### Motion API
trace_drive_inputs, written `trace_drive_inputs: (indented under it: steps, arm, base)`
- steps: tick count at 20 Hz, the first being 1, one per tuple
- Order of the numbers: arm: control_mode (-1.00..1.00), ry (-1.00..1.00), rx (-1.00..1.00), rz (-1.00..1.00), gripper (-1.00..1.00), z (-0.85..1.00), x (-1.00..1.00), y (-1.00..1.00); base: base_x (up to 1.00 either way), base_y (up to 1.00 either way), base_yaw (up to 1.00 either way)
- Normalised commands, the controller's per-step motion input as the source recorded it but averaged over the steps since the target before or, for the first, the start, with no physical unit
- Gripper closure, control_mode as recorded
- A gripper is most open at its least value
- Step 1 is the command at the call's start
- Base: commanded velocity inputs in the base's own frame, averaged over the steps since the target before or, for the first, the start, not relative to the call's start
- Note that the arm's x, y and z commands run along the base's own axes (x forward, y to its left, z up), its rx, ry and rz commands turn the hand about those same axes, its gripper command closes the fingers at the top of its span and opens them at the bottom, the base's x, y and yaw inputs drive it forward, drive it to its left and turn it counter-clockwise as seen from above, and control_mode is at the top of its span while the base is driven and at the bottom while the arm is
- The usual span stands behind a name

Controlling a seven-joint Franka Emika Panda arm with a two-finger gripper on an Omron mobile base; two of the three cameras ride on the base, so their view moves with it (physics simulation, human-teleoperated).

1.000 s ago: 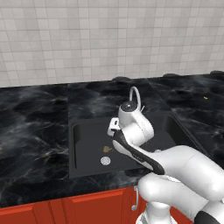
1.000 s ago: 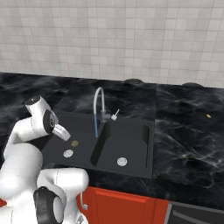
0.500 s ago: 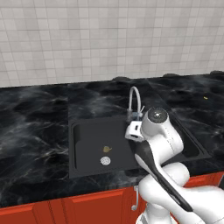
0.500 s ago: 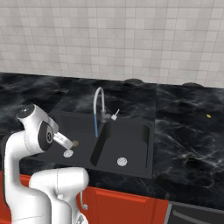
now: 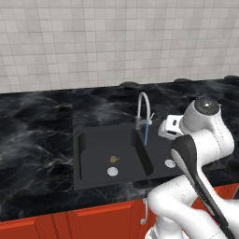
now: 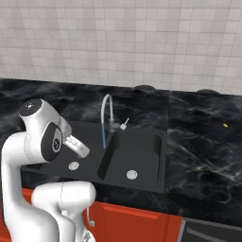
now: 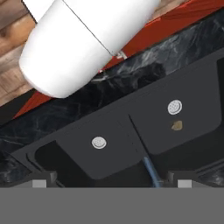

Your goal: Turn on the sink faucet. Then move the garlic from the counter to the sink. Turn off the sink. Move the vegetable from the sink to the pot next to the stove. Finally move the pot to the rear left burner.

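The garlic (image 5: 113,159) lies in the left bowl of the dark sink (image 5: 81,158), just above its round drain (image 5: 112,171). A thin blue stream of water (image 5: 146,135) runs from the arched sink faucet (image 5: 142,106); its side lever (image 6: 124,125) sticks out to the right. My hand (image 5: 170,127) hovers over the right bowl, just right of the faucet. In the hand view my gripper (image 7: 111,180) is open and empty, and it looks down on both bowls, with the garlic (image 7: 176,125) beside a drain (image 7: 175,106).
The black marble counter (image 5: 37,135) surrounds the sink, with red cabinet fronts (image 5: 93,219) below and a tiled wall behind. A small yellow speck (image 6: 225,125) lies on the counter to the right. My own white arm (image 5: 200,154) looms over the sink's right side.
My hand has swung from over the left bowl rightward past the faucet to the right bowl. The garlic has stayed in the left bowl and the water keeps running. The jaws have stayed open.
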Motion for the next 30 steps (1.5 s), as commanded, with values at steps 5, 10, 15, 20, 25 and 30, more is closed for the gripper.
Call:
trace_drive_inputs:
  steps: [5,10,15,20,25,30]
  arm:
    - [-1.00,-0.04,0.04,0.01,-1.00,0.29,-0.21,-0.66]
    - [-1.00,0.00,0.09,0.04,-1.00,0.01,0.01,-0.62]
    - [-1.00,0.00,0.07,0.02,-1.00,-0.03,0.02,-0.48]
    - [-1.00,0.00,0.03,0.00,-1.00,-0.01,0.03,-0.32]
    - [-1.00,0.00,0.03,0.11,-1.00,-0.05,0.44,-0.33]
    - [-1.00,0.00,0.06,0.25,-1.00,-0.09,0.61,-0.35]
  base:
    - [0.00,0.00,0.00]
    - [0.00,0.00,0.00]
    - [0.00,0.00,0.00]
    - [0.00,0.00,0.00]
    - [0.00,0.00,0.00]
    - [0.00,0.00,0.00]
